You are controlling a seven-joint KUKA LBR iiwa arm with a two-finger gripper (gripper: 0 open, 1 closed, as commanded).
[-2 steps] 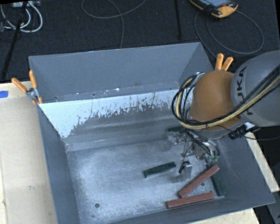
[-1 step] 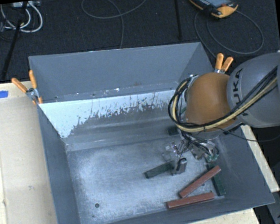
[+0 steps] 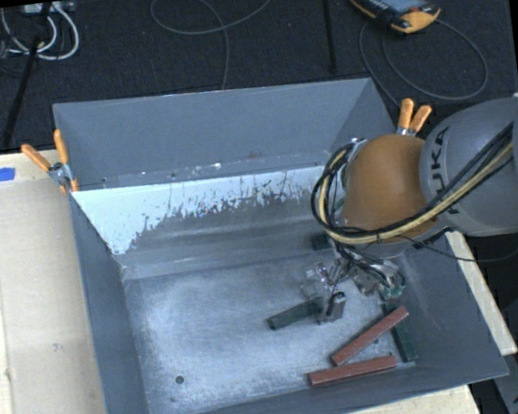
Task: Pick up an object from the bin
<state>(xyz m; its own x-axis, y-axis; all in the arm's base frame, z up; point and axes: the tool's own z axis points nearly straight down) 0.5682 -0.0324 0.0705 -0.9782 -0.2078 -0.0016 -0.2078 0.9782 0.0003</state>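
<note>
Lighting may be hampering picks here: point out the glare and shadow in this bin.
Camera view: glare brightens the far wall of the bin in a pale band; the floor is evenly lit; the arm seems to shade the gripper and the dark strip by it; the two brown bars show plainly.

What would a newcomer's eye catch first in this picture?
Most striking is the arm's orange wrist cover, ringed by cables, at the bin's right side, with the gripper below it, low in the bin. Near the lower right corner lie a slanted reddish-brown bar and a level reddish-brown bar below it; a dark elongated piece lies by the gripper.
</note>
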